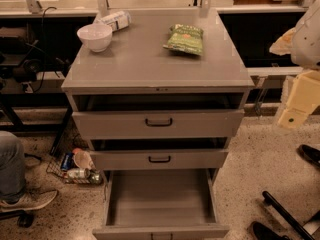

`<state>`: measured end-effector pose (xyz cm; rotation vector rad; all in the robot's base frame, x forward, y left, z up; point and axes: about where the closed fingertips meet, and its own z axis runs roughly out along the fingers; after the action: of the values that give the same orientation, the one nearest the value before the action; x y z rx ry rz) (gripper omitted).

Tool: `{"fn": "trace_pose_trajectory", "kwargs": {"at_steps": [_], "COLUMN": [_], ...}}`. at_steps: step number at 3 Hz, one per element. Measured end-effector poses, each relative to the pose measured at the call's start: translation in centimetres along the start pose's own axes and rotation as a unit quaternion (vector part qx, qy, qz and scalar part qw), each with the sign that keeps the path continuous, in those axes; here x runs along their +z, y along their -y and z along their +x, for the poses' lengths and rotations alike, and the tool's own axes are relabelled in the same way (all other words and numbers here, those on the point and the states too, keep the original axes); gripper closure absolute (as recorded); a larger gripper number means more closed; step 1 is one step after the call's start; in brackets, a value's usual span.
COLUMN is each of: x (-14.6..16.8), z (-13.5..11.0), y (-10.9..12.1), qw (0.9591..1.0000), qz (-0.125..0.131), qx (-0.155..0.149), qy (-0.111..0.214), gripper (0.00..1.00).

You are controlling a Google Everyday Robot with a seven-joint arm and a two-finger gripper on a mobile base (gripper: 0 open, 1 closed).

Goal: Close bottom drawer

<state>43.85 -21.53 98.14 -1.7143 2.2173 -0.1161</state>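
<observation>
Bottom drawer (160, 196), lowest of three in the grey bench (150, 66), stands pulled far out toward the camera with its inner floor showing. The middle drawer (159, 159) and top drawer (159, 123) above it are each ajar by a narrow gap. On the bench top, a white bowl (95, 36) sits near the back left corner with a pale can (115, 19) lying just behind it, and a green snack bag (185, 39) lies toward the back right. The end effector (299, 101) hangs beyond the bench's right edge, about level with the top drawer; cannot tell whether it is spread or pressed together.
</observation>
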Motion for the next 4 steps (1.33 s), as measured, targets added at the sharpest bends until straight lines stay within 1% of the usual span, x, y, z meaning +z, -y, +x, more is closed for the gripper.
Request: {"fn": "trace_pose_trajectory", "kwargs": {"at_steps": [1, 2, 3, 4], "x": [0.0, 3.1, 3.1, 5.9], "z": [0.0, 0.5, 0.5, 1.7], "y": [0.0, -1.8, -1.8, -2.8], "qw": [1.0, 0.9994, 0.9994, 0.9973], "qz": [0.0, -0.028, -0.028, -0.035], "qx": [0.0, 0.017, 0.017, 0.062], "qy": [0.0, -0.006, -0.006, -0.018], "gripper": [0.0, 0.0, 0.0, 0.0]}}
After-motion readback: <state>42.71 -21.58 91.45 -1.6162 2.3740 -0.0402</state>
